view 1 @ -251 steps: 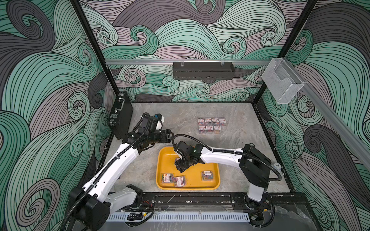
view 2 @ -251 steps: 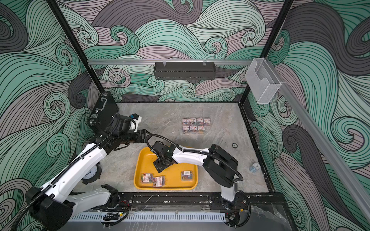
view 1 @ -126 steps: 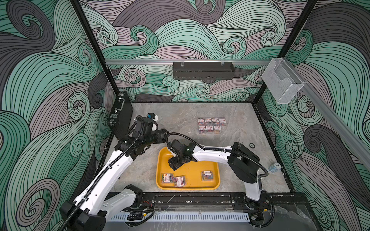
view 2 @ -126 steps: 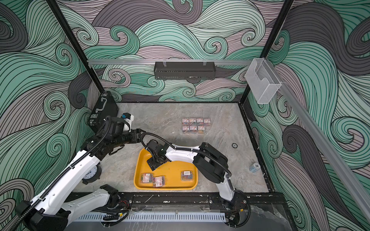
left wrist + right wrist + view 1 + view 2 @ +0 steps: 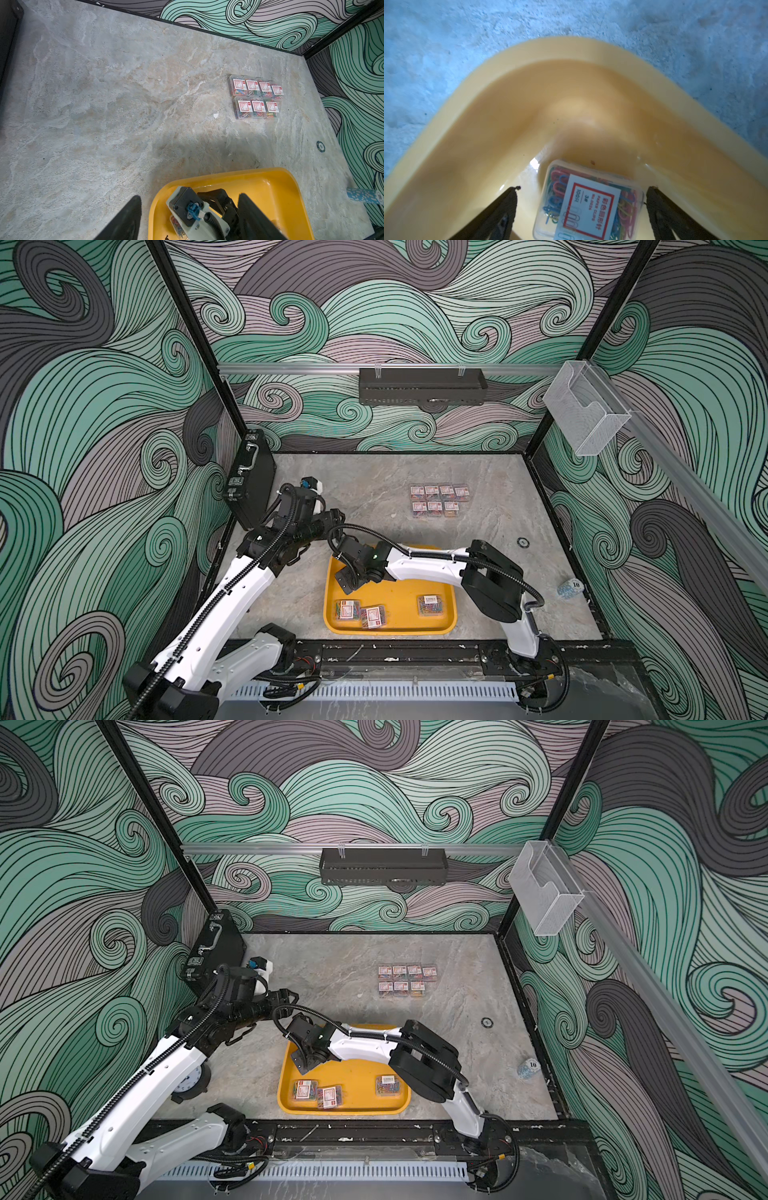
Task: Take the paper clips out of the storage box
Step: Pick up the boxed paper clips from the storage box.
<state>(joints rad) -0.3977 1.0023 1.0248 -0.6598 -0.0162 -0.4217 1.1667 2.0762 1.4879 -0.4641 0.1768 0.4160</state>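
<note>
The yellow storage box (image 5: 390, 631) (image 5: 345, 1111) lies at the front of the table. Three boxes of paper clips rest in its near part (image 5: 347, 610) (image 5: 374, 616) (image 5: 431, 604). My right gripper (image 5: 347, 578) (image 5: 584, 188) is low in its far-left corner, open. Another clear labelled box of paper clips (image 5: 588, 205) lies flat between its fingers, one finger (image 5: 660, 212) near the box's edge. Several paper clip boxes (image 5: 440, 499) (image 5: 256, 97) stand in two rows on the table. My left gripper (image 5: 336, 516) (image 5: 189, 196) hovers open and empty just beyond the tray's far-left corner.
A black briefcase (image 5: 249, 477) leans at the left wall. A clear acrylic holder (image 5: 582, 414) hangs on the right wall and a black shelf (image 5: 422, 385) on the back wall. A blue-white chip stack (image 5: 569, 588) and a dark ring (image 5: 522, 542) lie at the right.
My right gripper has slid left across the tray into its far-left corner. The left arm has drawn back a little toward the briefcase.
</note>
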